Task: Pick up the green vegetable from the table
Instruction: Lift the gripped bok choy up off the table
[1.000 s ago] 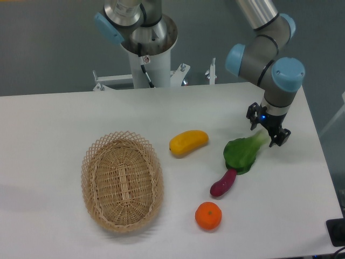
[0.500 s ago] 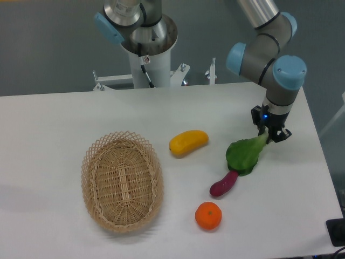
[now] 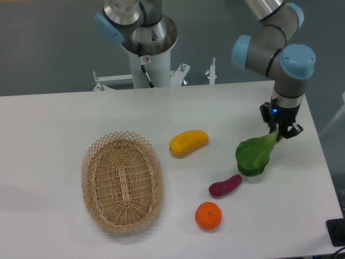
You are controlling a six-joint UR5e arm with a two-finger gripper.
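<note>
The green vegetable [image 3: 254, 157] has broad dark green leaves and a pale stem pointing up to the right. My gripper [image 3: 281, 131] is shut on that pale stem at the right side of the white table [image 3: 54, 124]. The leafy end hangs down to the left, near the tabletop; whether it still touches the surface I cannot tell.
A purple eggplant [image 3: 225, 185] lies just below-left of the leaves. An orange [image 3: 208, 215] sits near the front edge. A yellow oblong fruit [image 3: 188, 142] lies mid-table, and a wicker basket [image 3: 122, 181] stands at the left. The table's right edge is close to the gripper.
The gripper closed on the stem and has moved to the right and slightly up, dragging the vegetable with it. The eggplant has turned a little.
</note>
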